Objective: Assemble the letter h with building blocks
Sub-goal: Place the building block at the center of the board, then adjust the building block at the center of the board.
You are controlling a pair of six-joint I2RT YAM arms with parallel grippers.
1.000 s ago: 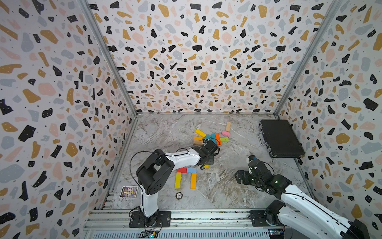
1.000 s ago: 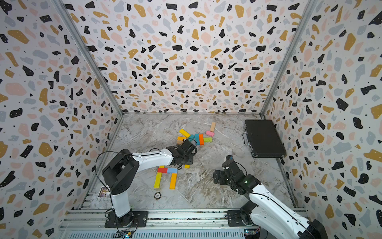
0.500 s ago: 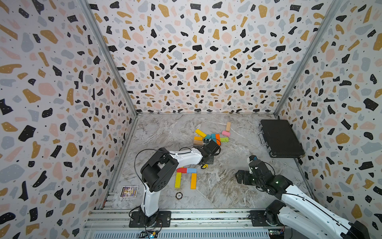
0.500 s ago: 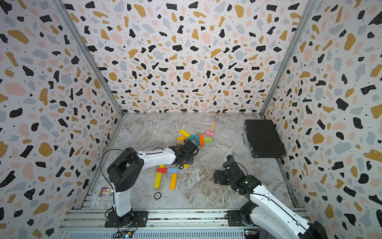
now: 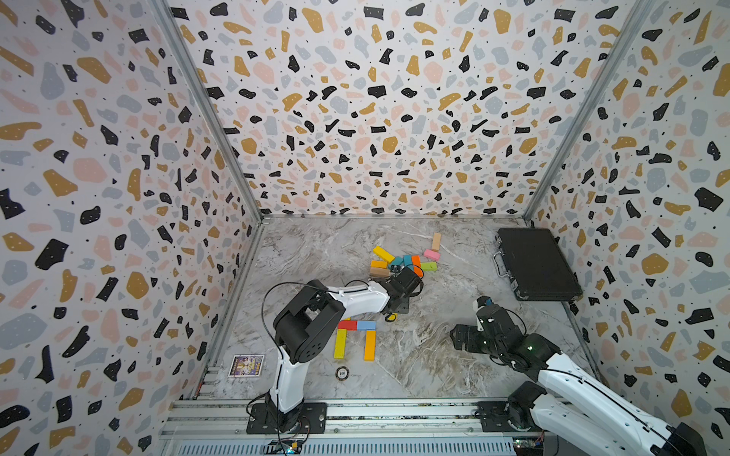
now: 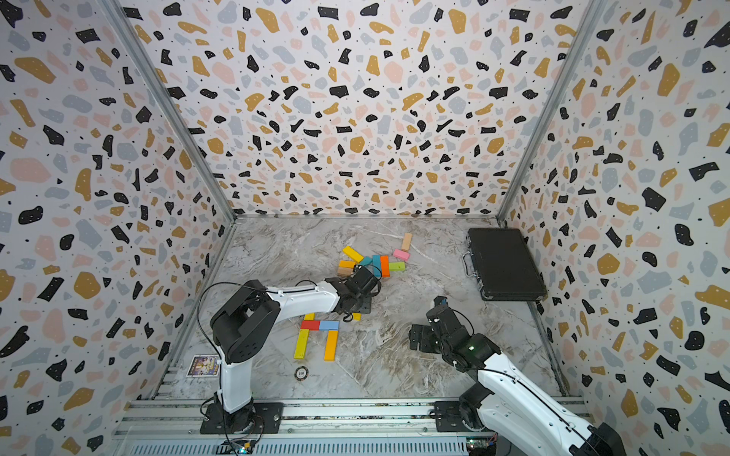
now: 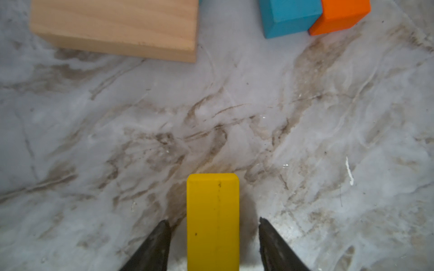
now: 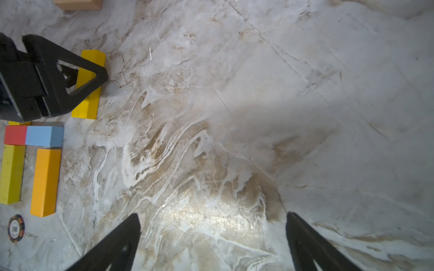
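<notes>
one yellow block [image 7: 213,199] between parted left tool [image 7: 213,220] jaws; right tool [image 8: 212,214] gapes

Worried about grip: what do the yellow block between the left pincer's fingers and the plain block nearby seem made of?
Yellow block: probably wood under opaque, matt paint; no grain shows, so uncertain.
Plain block: bare, unfinished-looking wood; grain lines run along its top.

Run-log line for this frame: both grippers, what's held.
left gripper: open, astride yellow block, not gripping | block: flat on table | right gripper: open, empty, over table
</notes>
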